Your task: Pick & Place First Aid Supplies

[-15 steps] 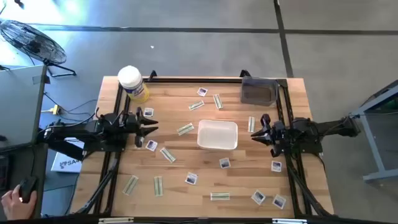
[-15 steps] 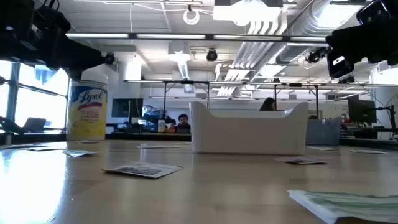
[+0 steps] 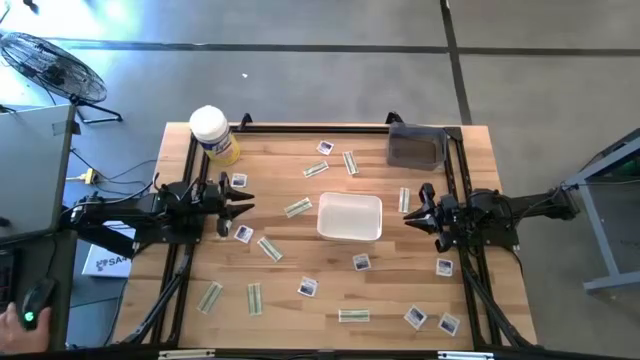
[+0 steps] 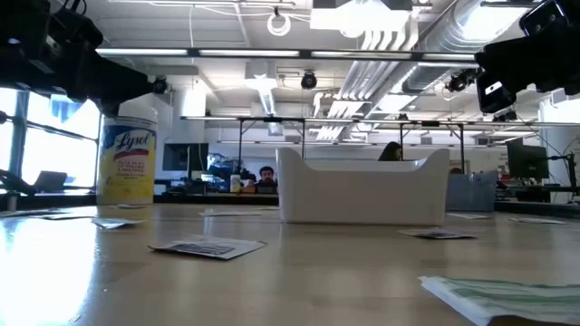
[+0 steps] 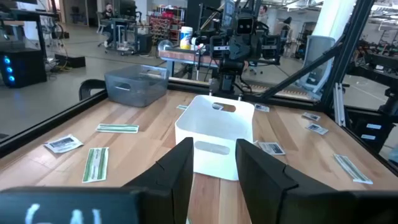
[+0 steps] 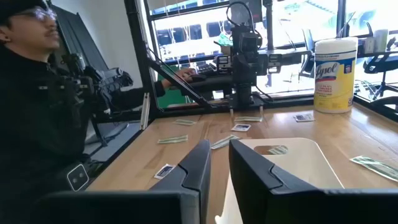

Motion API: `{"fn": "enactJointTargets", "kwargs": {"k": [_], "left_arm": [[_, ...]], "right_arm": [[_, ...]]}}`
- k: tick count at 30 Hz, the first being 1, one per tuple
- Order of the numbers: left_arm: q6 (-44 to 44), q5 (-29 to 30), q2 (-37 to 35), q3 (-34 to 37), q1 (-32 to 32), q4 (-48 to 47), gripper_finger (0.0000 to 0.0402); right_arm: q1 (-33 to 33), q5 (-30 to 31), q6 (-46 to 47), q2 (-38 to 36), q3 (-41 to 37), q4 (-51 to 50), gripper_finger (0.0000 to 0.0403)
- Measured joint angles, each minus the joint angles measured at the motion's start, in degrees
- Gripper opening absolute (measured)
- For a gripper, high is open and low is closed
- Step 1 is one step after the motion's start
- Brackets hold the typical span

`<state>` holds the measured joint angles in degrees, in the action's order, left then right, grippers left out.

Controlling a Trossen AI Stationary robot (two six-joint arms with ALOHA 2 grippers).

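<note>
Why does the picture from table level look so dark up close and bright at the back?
Low view: bright ceiling lights and windows backlight the scene, so the white plastic tray and yellow wipes canister look dim, and the nearest pale green strip packet is blurred. High view: even light, soft shadows on the wooden table.

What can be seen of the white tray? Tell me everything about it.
The white tray is a small rectangular bin with rounded corners, seemingly matte plastic, with a cut-out handle slot in each short end wall. It sits upright on the wooden table, near the middle, between the two arms. Its inside looks empty. Packets lie scattered around it, none touching it as far as can be told. Neither gripper touches it.
</note>
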<state>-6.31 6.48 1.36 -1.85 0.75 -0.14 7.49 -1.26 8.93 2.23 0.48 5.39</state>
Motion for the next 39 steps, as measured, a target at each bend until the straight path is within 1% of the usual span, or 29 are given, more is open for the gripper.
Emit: {"fn": "enactJointTargets", "kwargs": {"k": [14, 16, 20, 39], "left_arm": [[0.02, -0.02, 0.0, 0.0, -0.02, 0.0, 0.0119], [0.0, 0.0, 0.0, 0.0, -0.02, 0.0, 0.0119], [0.01, -0.01, 0.0, 0.0, -0.02, 0.0, 0.0119], [0.01, 0.09, 0.0, 0.0, -0.02, 0.0, 0.0119]], "right_arm": [[-0.02, -0.04, 0.02, -0.01, 0.02, -0.1, 0.0052], [-0.02, -1.1, 1.69, -0.05, 0.06, -2.95, 0.0052], [-0.01, -2.11, 5.04, -0.01, 0.08, -3.86, 0.0052], [0.0, -1.94, 4.37, 0.03, 0.13, -3.84, 0.0052]]}}
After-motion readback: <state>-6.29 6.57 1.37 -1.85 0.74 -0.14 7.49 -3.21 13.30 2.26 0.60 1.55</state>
